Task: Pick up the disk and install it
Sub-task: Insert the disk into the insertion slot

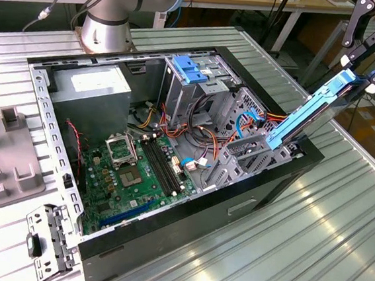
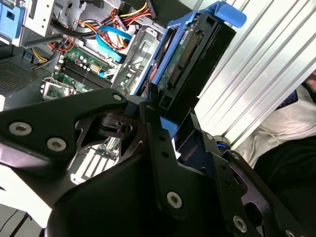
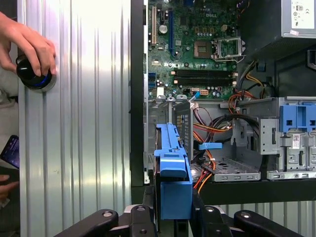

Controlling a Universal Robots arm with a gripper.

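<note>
Exterior view: the gripper (image 1: 357, 72) is clenched on the upper end of the disk (image 1: 310, 109). The disk slants steeply, with its lower end at the metal drive cage (image 1: 242, 156) inside the open computer case (image 1: 254, 203). The case lies on the ribbed table (image 1: 322, 260). The motherboard (image 1: 134, 172) and grey power supply (image 1: 89, 88) sit farther inside the case. First wrist view: the disk, edged in blue plastic, runs from between the gripper's jaws toward the cage. A person's hand (image 3: 29, 47) rests on a black knob (image 3: 32, 76) on the table, well apart from the case.
</note>
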